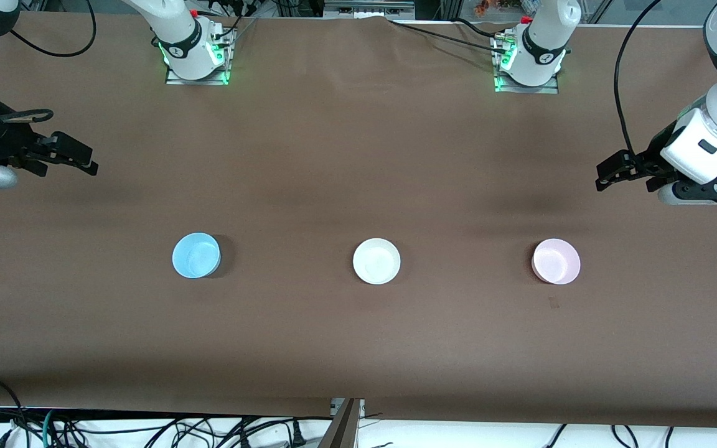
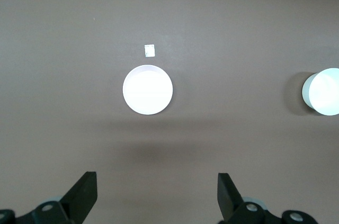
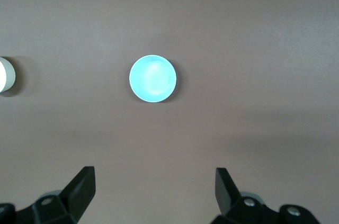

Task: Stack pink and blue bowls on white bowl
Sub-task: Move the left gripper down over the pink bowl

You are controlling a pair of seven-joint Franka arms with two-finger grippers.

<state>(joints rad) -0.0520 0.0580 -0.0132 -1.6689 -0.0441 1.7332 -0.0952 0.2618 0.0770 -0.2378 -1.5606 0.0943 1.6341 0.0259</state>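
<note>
Across the middle of the bench [image 1: 358,348], the front view shows you three bowls in one row, well apart from one another. The blue bowl [image 1: 196,255] sits toward the right arm's end, the white bowl [image 1: 376,261] stands at the centre, and the pink bowl [image 1: 556,261] sits toward the left arm's end. Each bowl rests upright and nothing is stacked. You find the right tool [image 1: 78,157] up over the bench edge at the right arm's end, and the left tool [image 1: 610,171] up over the bench edge at the left arm's end. Both are well apart from every bowl and hold nothing.

Turn to the left wrist view. You see the left tool [image 2: 157,195] with its fingers [image 2: 85,192] spread wide and nothing between them. A pale bowl, the pink bowl [image 2: 148,89], lies on the bare bench with a small white tag [image 2: 150,50] just beside its rim. The white bowl [image 2: 322,91] is cut by the picture's edge.

Turn to the right wrist view. You see the right tool [image 3: 155,192] with its fingers [image 3: 82,189] spread wide and empty. The blue bowl [image 3: 152,78] lies on the bare bench, and the white bowl [image 3: 6,75] shows only partly at the picture's edge.
</note>
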